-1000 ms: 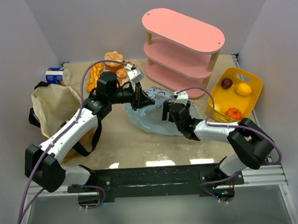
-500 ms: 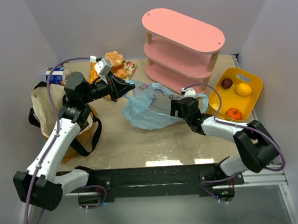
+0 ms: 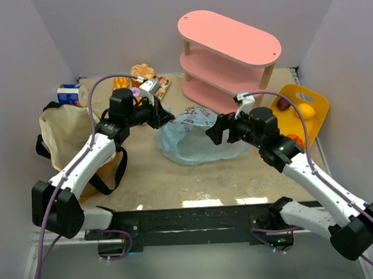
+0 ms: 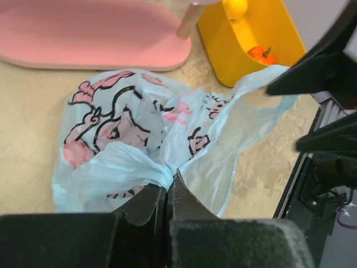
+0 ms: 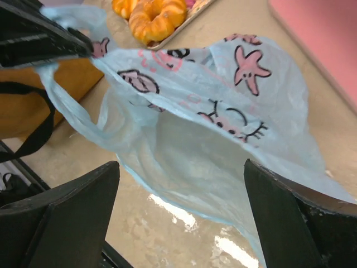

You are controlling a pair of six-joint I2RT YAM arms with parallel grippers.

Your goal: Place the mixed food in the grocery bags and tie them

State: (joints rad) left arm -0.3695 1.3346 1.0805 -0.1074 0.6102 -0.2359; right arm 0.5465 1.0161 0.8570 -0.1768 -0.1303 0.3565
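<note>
Tying the blue bag (image 3: pixel 196 139) looks like the step in hand, and it needs both handles caught. The bag lies slumped on the table between the 2 arms, in front of the pink shelf (image 3: pixel 229 56); it looks empty through the thin plastic. The left gripper (image 4: pixel 167 187) has its jaws pinched tight on a bunched twist of the bag's plastic. The right gripper (image 3: pixel 214 130) stands with jaws wide apart and holds nothing, the bag's loose side just ahead of it.

To do this well, I judge the right jaws should close on the free loop low down, near its root. The left pinch should hold the film taut, and both pulls should go sideways, not upward, so the thin film neither tears nor tips.

The tan tote (image 3: pixel 67 136) sits at far left.

No brand or words can be read: the bag carries only pink cartoon starfish and faces, and the label on the blue-and-white can (image 3: pixel 69 94) is too small to make out.
</note>
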